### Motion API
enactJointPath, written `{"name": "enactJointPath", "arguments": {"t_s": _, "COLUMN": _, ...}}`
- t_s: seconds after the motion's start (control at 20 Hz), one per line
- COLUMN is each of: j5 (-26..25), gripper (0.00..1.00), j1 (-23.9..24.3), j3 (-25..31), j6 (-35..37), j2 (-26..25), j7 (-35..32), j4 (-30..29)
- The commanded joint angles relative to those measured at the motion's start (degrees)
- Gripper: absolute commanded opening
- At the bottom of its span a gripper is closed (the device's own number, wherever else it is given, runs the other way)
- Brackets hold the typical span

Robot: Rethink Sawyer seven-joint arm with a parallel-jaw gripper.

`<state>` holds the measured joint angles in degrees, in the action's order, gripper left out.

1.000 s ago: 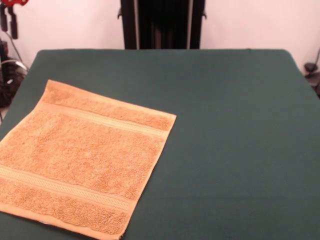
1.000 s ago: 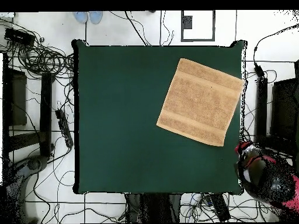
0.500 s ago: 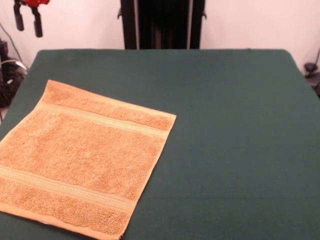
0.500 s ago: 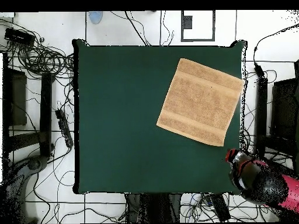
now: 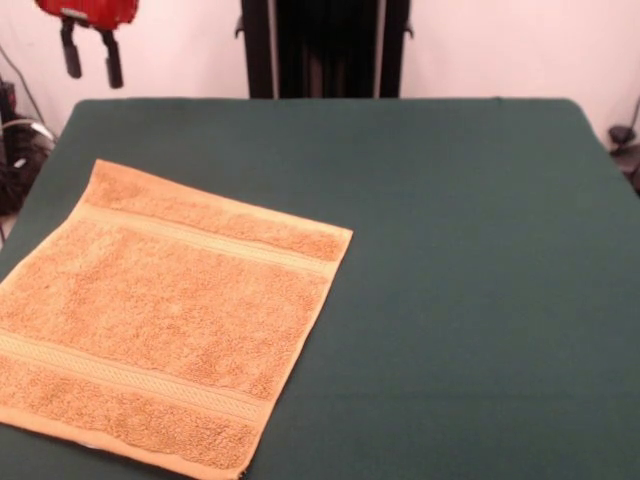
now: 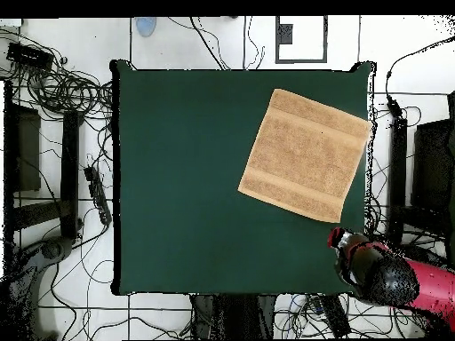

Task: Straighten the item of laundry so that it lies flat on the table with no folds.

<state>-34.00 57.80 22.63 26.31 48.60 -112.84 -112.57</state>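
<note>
Front view first: the towel point(image 5: 165, 325) lies spread on the near left part of the table point(image 5: 470, 250), turned a little askew, its near corners running off the bottom and left of the picture. Both woven bands show full length, the hem runs unbroken, and I see no fold or lifted corner (overhead it reads as one clean tilted square, towel point(image 6: 305, 154) near that view's far right corner). So the flattening looks done, or as good as done. It's soft terry, so I'd judge it light, limp and grippy against the cloth top: it will drape rather than hold shape, and drag rather than slide. If any tidying is wanted, a corner or the hemmed edge by a band is the place to pinch; the middle would only bunch up. Up at the far left the gripper point(image 5: 90, 58) hangs above the table's corner, well apart from the towel, fingers spread with nothing between them.
</note>
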Motion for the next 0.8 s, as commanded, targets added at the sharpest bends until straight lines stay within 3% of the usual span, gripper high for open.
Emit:
{"name": "enactJointPath", "arguments": {"t_s": 0.05, "j5": -6.72, "gripper": 1.0, "j1": -1.94, "j3": 7.53, "j6": -2.96, "j2": -10.98, "j7": 10.54, "j4": -1.28}}
{"name": "enactJointPath", "arguments": {"t_s": 0.55, "j5": -15.64, "gripper": 1.0, "j1": 0.67, "j3": 6.7, "j6": -5.55, "j2": -24.25, "j7": 11.46, "j4": 7.95}}
{"name": "enactJointPath", "arguments": {"t_s": 0.8, "j5": -15.31, "gripper": 1.0, "j1": 3.41, "j3": 9.6, "j6": -1.38, "j2": -27.24, "j7": 14.85, "j4": 12.24}}
